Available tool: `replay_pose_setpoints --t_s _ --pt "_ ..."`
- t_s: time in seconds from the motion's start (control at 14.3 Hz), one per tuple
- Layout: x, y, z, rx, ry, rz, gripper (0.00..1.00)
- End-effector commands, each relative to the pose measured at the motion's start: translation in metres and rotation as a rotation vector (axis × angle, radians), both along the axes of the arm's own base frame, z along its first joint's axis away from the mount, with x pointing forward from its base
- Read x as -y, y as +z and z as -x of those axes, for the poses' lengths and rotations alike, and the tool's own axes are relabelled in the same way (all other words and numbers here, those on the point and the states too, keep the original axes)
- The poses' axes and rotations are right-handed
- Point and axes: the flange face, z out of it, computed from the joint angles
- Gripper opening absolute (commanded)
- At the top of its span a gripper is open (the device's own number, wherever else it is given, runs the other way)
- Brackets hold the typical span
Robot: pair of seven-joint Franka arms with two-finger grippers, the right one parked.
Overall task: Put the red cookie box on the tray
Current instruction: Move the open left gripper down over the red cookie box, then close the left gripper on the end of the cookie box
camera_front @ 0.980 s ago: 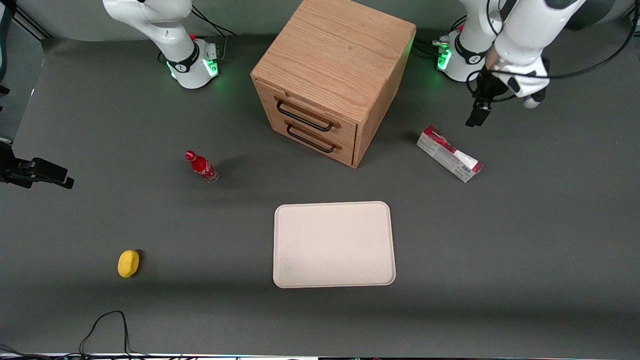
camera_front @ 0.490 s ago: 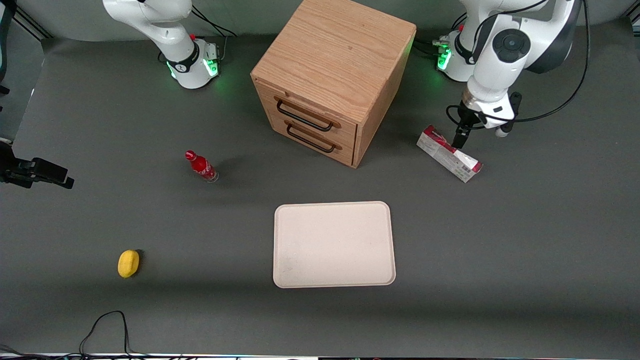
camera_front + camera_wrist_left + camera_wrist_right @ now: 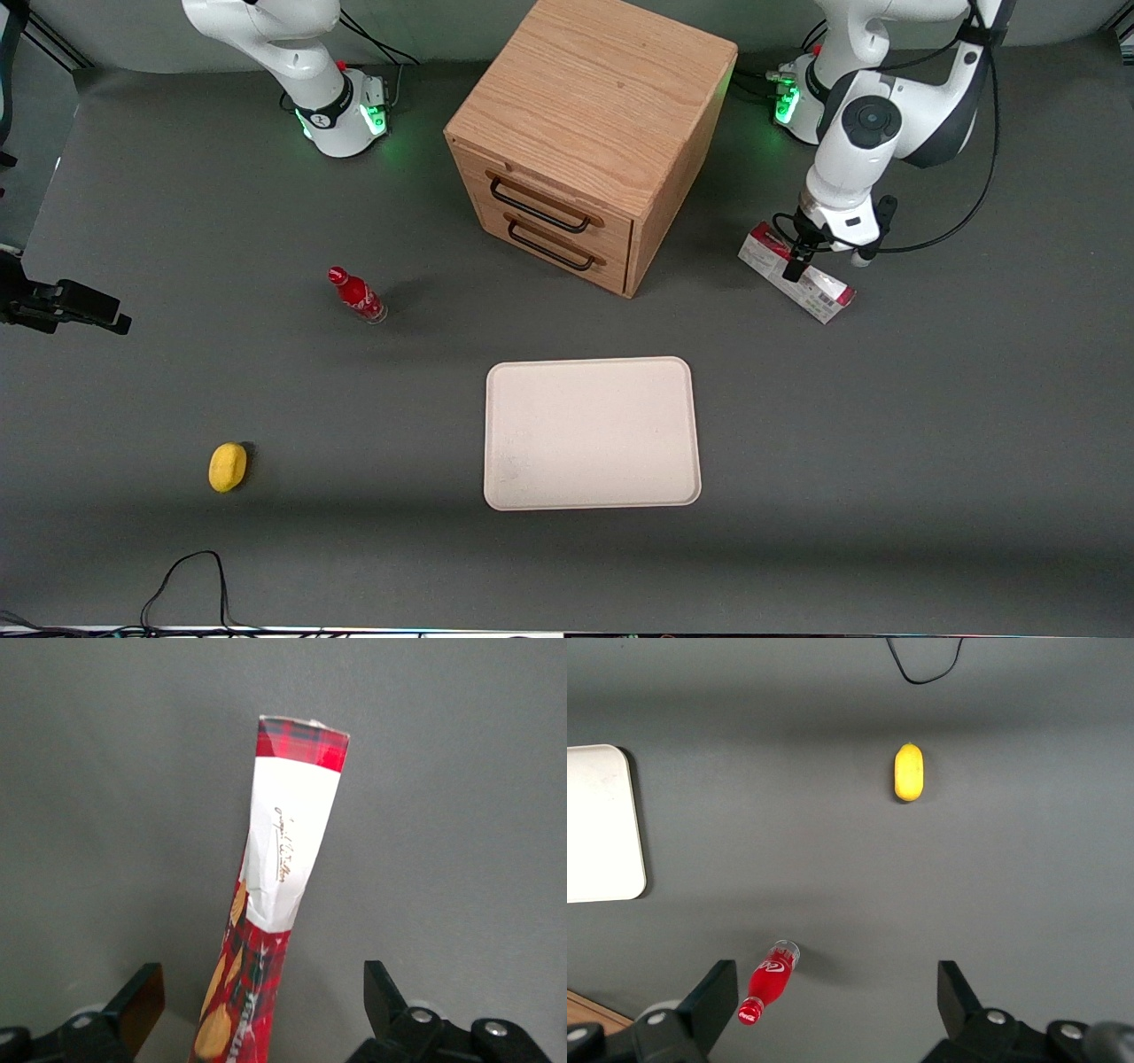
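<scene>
The red cookie box [image 3: 824, 292] lies on the grey table beside the wooden cabinet, toward the working arm's end; it is a long, thin carton with red ends and a pale printed face. My gripper [image 3: 800, 263] hangs low over the middle of the box, open. In the left wrist view the box [image 3: 288, 842] runs lengthwise between the two spread fingers of the gripper [image 3: 261, 997], with a gap on each side. The cream-white tray [image 3: 592, 434] sits nearer to the front camera than the box, with nothing on it, and its corner also shows in the right wrist view [image 3: 598, 824].
A wooden two-drawer cabinet [image 3: 589, 133] stands close beside the box. A small red bottle [image 3: 356, 295] and a yellow object [image 3: 228, 466] lie toward the parked arm's end. A black cable [image 3: 186, 571] loops near the table's front edge.
My gripper has come down and toward the front camera, from above the table near the arm's base to low over the cookie box. The box has not moved.
</scene>
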Motion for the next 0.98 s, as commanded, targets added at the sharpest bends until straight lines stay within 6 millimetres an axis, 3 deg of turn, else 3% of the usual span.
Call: replay_pose_setpoints --t_s 0.0,0.49,0.56,0.91 --pt "0.0 -0.013 0.004 -0.001 -0.044 -0.017 1.0" --pt "-0.011 -0.021 0.002 -0.017 -0.143 -0.051 0.99" --pt "-0.011 -0.02 0.001 -0.016 -0.143 -0.05 0.94" --pt "-0.01 -0.018 -0.001 -0.014 -0.141 -0.051 0.12"
